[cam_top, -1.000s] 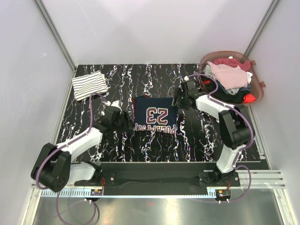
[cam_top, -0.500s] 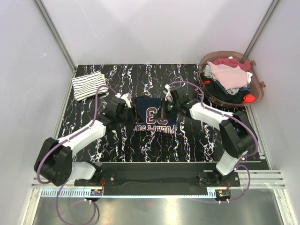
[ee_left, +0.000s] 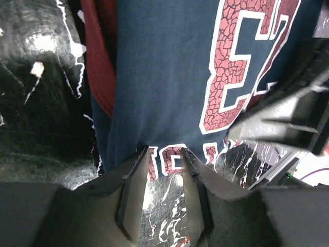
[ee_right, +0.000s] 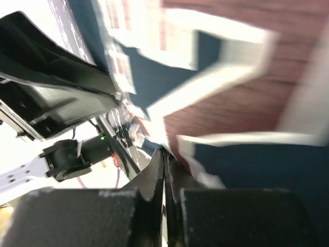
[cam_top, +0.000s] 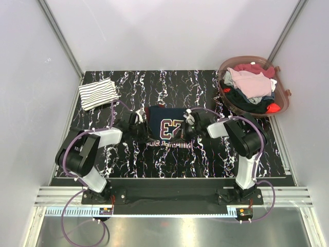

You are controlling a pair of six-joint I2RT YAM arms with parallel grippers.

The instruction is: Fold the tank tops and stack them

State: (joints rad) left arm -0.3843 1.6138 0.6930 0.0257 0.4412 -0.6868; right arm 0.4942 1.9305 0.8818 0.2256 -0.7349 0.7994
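1. The navy tank top (cam_top: 165, 128) lies flat, well left of the basket (cam_top: 286, 103); the striped tank top (cam_top: 97, 93) sits folded, farther left.
2. Left gripper (ee_left: 164, 154) — jaws narrowly apart at the hem. Right gripper (ee_right: 164, 162) pressed together; pinch unclear.
3. Soft, light, limp cloth — probably best gripped at its edges.

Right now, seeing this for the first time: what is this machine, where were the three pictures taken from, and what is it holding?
These are two robot arms bolted at the near edge of a black marbled table. The wide picture looks down from above. The other two come from a camera on each wrist. A folded striped tank top lies far left, a basket of clothes far right, and a navy tank top in the middle. The right end effector is shut, apparently pinching the navy top's edge. The left end effector is narrowly open at the hem, its grip unclear.
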